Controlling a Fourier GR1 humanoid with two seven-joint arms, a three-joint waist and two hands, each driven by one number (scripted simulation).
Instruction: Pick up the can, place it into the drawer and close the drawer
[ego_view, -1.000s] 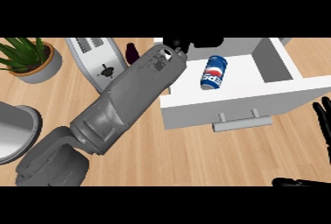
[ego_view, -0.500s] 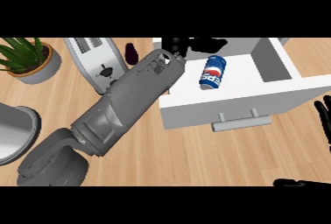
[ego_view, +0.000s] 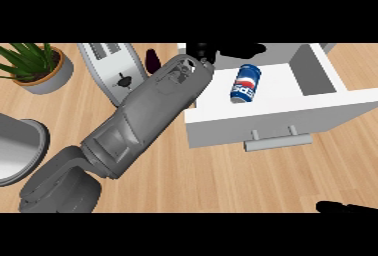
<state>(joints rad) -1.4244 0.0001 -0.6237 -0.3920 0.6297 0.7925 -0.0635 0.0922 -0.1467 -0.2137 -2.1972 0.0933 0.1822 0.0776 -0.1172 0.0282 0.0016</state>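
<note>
The blue-and-white soda can (ego_view: 246, 83) is seen lying on its side inside the open white drawer (ego_view: 325, 111). The black left hand (ego_view: 201, 50) is held above the drawer's rear corner, its fingers apparently spread and empty. Only a sliver of the right hand (ego_view: 347, 207) is shown, so its state cannot be told.

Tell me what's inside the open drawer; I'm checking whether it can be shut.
A blue can lies on its side inside the white drawer, nothing else visible. The left hand and forearm cover the drawer's back-left corner, so that part is hidden.
</note>
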